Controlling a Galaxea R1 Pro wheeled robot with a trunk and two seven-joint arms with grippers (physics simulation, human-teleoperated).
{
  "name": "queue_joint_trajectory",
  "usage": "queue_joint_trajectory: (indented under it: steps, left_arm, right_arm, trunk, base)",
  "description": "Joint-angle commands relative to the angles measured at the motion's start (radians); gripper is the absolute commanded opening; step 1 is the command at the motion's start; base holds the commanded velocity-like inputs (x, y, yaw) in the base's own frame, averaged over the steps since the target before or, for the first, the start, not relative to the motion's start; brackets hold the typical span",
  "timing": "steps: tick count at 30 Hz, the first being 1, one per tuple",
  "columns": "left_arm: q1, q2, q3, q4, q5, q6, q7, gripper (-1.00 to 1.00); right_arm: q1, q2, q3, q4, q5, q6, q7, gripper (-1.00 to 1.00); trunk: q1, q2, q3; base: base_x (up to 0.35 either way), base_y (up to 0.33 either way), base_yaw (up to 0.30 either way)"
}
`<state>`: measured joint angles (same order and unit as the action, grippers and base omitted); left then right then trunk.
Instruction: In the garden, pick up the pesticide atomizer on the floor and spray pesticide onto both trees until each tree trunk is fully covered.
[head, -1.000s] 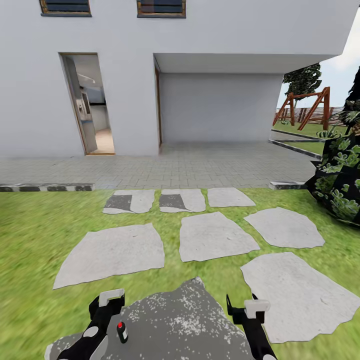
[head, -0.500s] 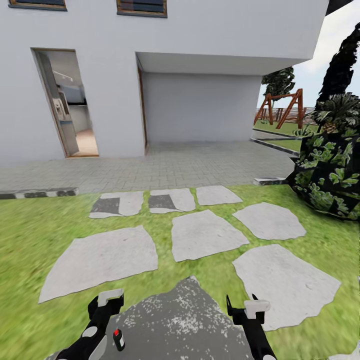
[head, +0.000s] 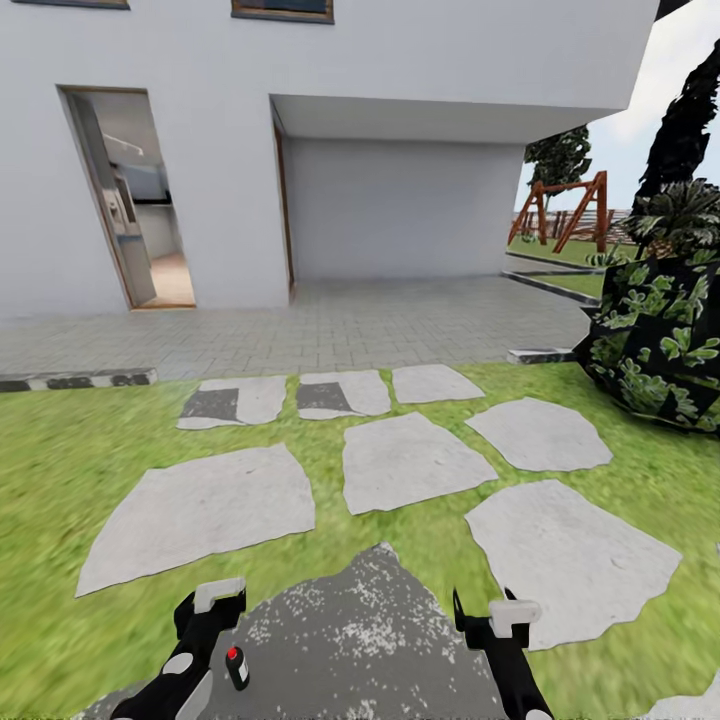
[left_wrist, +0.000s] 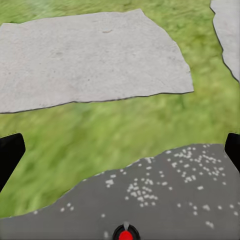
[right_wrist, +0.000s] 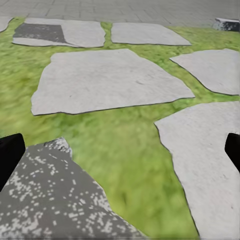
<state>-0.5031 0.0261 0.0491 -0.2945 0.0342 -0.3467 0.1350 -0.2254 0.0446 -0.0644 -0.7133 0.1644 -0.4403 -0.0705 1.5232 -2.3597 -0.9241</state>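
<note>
The pesticide atomizer (head: 236, 668), a slim dark cylinder with a red dot on top, stands upright on a dark speckled stone slab (head: 370, 640) at my feet. My left gripper (head: 208, 606) hangs open just beside and above it, not touching it. In the left wrist view the atomizer's red dot (left_wrist: 126, 234) sits at the picture's edge, between the widely spread fingers (left_wrist: 10, 155). My right gripper (head: 490, 616) is open and empty over the slab's right edge. Dark foliage of a tall tree (head: 688, 120) rises at the far right. The tree trunks are out of view.
Pale stepping stones (head: 410, 460) lie in grass ahead. A paved patio (head: 330, 325) fronts a white house with an open door (head: 130, 230). A broad-leaved dark shrub (head: 660, 345) stands at the right, with a wooden swing frame (head: 565, 215) beyond it.
The whole picture has shifted left and a little up, so the camera has turned right. Both grippers hold the same pose. The atomizer still stands on the slab.
</note>
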Motion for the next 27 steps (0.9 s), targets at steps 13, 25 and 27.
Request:
queue_joint_trajectory:
  steps: [13, 25, 27]
  left_arm:
    - [0.000, 0.000, 0.000, 0.000, 0.000, 0.001, 0.000, 1.00]
    - [-0.002, 0.003, 0.000, 0.000, 0.000, 0.002, 0.000, 1.00]
    - [-0.002, 0.003, 0.000, 0.000, 0.000, 0.002, 0.000, 1.00]
  right_arm:
    - [0.000, 0.001, 0.001, -0.006, 0.000, 0.000, 0.001, 1.00]
    - [0.000, 0.001, 0.000, -0.005, -0.001, -0.001, 0.001, 1.00]
    - [0.000, 0.001, 0.001, -0.003, -0.001, 0.000, 0.001, 1.00]
  trunk:
    - [0.050, -0.091, -0.054]
    - [0.079, -0.141, -0.096]
    - [0.080, -0.142, -0.103]
  base:
    - [0.000, 0.000, 0.000]
    - [0.000, 0.000, 0.000]
    - [0.000, 0.000, 0.000]
